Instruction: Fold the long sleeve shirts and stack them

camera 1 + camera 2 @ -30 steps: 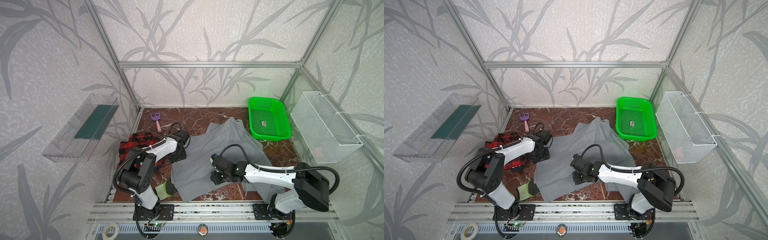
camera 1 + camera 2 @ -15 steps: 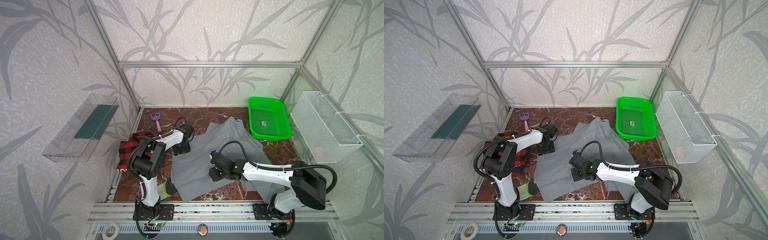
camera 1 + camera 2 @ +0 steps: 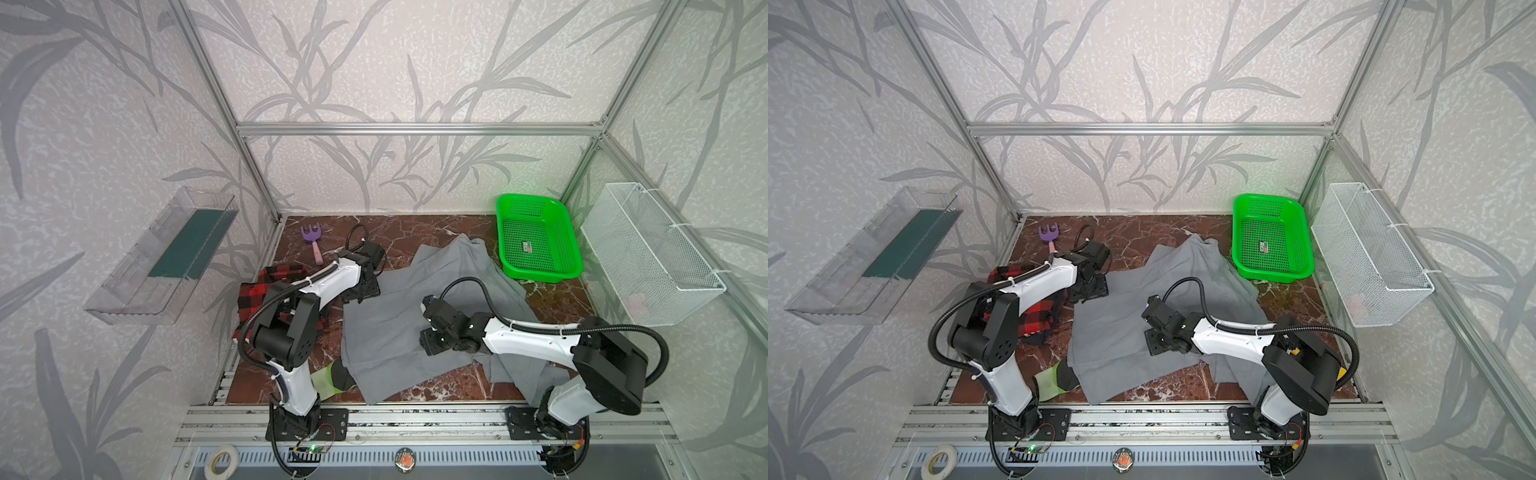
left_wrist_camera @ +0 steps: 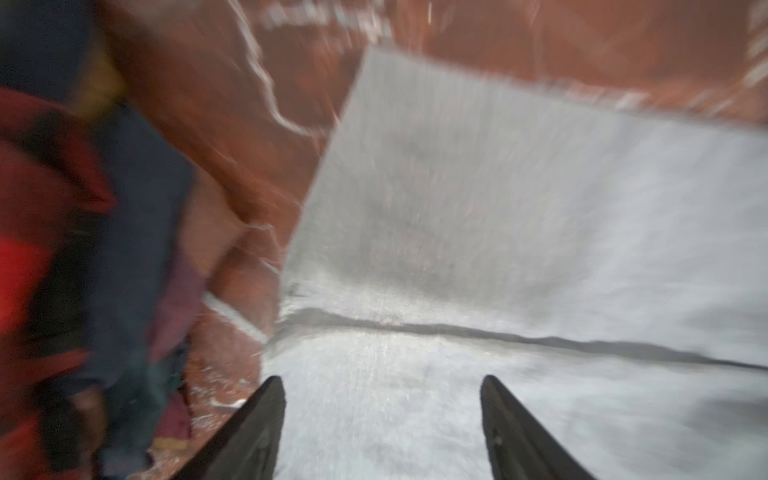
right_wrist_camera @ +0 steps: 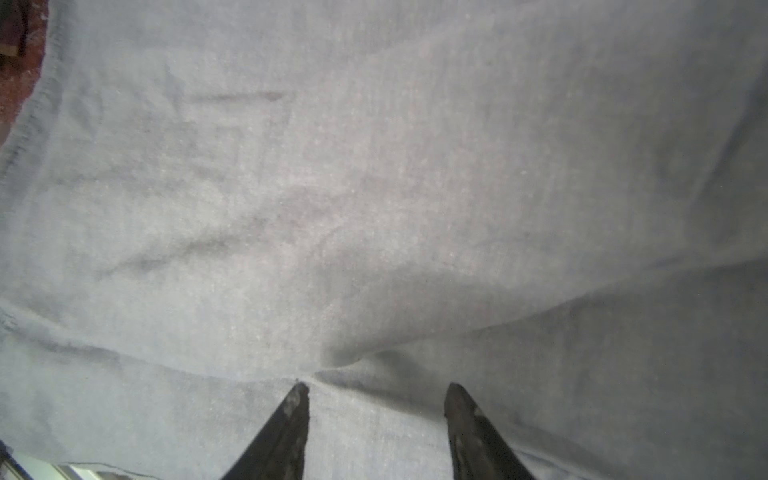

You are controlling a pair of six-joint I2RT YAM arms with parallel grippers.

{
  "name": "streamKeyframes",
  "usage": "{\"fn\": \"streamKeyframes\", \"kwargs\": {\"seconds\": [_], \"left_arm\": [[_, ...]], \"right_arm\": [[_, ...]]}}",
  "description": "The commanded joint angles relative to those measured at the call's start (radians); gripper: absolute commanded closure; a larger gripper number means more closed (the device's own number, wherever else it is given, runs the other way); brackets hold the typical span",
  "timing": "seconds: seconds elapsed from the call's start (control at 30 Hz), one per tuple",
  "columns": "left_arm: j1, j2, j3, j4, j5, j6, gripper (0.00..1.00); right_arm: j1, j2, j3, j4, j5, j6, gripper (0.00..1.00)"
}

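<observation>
The grey shirt lies spread and wrinkled across the middle of the marble floor. The red-and-black plaid shirt is bunched at the left, partly hidden under my left arm. My left gripper hangs over the grey shirt's far left corner. In the blurred left wrist view it is open wide over grey cloth, with nothing between the fingers. My right gripper sits low on the middle of the grey shirt, open beside a soft fold.
A green basket stands at the back right, beside a white wire basket on the right wall. A purple toy rake lies at the back left. A black glove with a yellow-green cuff lies by the grey shirt's near left corner.
My left arm shifted a little farther back along the grey shirt's left edge, and its jaws widened. The right gripper shifted only slightly on the grey cloth.
</observation>
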Motion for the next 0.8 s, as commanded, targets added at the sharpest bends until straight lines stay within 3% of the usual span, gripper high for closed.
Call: {"fn": "streamKeyframes", "kwargs": {"seconds": [0.0,0.5,0.57,0.77], "left_arm": [[0.030,-0.008,0.010,-0.020,-0.071,0.015,0.22],[0.048,0.124,-0.044,0.007,-0.049,0.028,0.29],[0.048,0.139,-0.045,0.009,-0.040,0.023,0.34],[0.048,0.166,-0.036,0.002,-0.047,0.020,0.62]], "right_arm": [[0.000,-0.032,-0.009,0.011,-0.008,-0.009,0.46],[-0.010,-0.093,-0.023,-0.002,0.006,-0.015,0.46],[-0.013,-0.100,-0.027,-0.001,0.006,-0.016,0.46],[-0.034,-0.118,-0.038,-0.002,0.003,-0.018,0.46]]}}
